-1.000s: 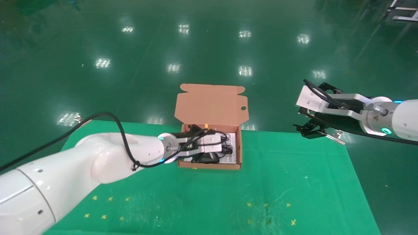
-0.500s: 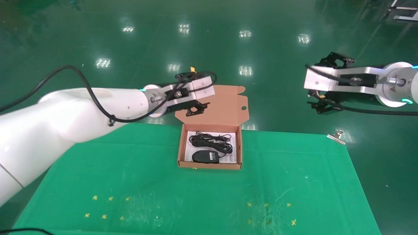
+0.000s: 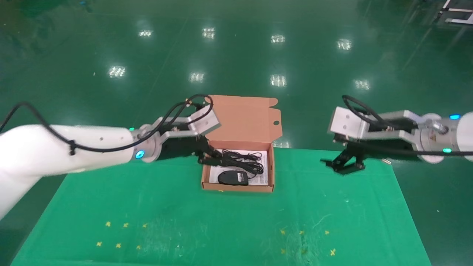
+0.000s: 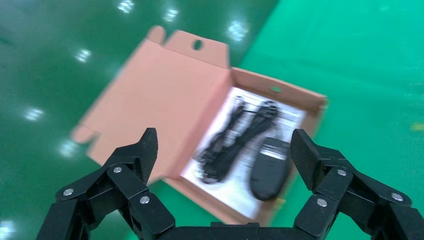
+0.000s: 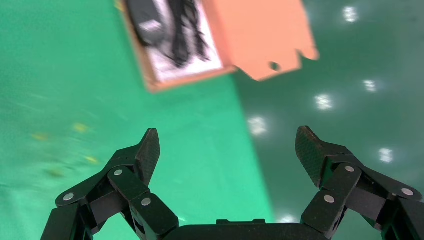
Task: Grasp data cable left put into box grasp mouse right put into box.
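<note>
The orange-brown box (image 3: 236, 187) stands open on the green table, its lid (image 3: 244, 118) upright at the back. Inside, on a white printed sheet, lie the looped black data cable (image 3: 240, 160) and, nearer me, the black mouse (image 3: 232, 178). My left gripper (image 3: 208, 157) is open and empty, high above the box's far left corner. Its wrist view shows the box (image 4: 280, 92), the data cable (image 4: 240, 135) and the mouse (image 4: 270, 167) between the spread fingers. My right gripper (image 3: 343, 166) is open and empty, over the table's far right edge, well apart from the box (image 5: 137, 55).
The green cloth (image 3: 236, 229) covers the table, with small yellow cross marks (image 3: 125, 224) near the front. Glossy green floor (image 3: 236, 55) lies beyond the far edge. A small metal clip (image 3: 386, 161) sits at the far right corner, under the right arm.
My left gripper rose out of the box, leaving cable and mouse inside, then moved over to the box's far left corner. My right gripper rose, then dropped toward the table's far right edge.
</note>
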Robot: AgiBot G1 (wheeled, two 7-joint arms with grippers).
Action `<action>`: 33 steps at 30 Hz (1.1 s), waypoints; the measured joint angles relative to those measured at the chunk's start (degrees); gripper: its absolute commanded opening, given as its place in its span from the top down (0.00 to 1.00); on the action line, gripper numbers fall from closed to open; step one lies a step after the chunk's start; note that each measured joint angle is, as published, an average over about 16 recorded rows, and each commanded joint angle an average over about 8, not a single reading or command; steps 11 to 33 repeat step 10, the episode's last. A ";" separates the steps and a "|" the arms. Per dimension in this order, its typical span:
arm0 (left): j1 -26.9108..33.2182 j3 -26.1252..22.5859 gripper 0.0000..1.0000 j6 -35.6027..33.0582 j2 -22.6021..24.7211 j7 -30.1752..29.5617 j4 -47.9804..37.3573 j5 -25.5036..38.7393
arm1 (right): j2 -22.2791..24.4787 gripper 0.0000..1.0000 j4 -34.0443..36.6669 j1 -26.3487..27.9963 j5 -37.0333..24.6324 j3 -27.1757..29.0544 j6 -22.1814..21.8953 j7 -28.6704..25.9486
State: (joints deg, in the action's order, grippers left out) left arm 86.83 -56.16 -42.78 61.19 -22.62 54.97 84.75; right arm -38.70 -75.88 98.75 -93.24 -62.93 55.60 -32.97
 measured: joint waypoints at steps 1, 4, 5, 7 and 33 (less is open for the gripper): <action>-0.57 0.90 0.00 -0.96 -0.59 0.27 0.42 -0.96 | 0.08 0.00 0.05 -0.82 1.13 1.03 0.66 0.49; -1.97 3.13 0.00 -3.35 -2.04 0.93 1.45 -3.35 | 0.28 0.00 0.18 -2.86 3.95 3.61 2.31 1.71; -2.25 3.58 0.00 -3.83 -2.34 1.06 1.66 -3.83 | 0.32 0.00 0.20 -3.27 4.52 4.12 2.64 1.95; -2.82 4.48 0.00 -4.79 -2.92 1.32 2.08 -4.78 | 0.40 0.00 0.25 -4.08 5.65 5.15 3.31 2.44; -3.67 5.84 0.00 -6.24 -3.81 1.73 2.70 -6.24 | 0.53 0.00 0.33 -5.32 7.36 6.72 4.31 3.18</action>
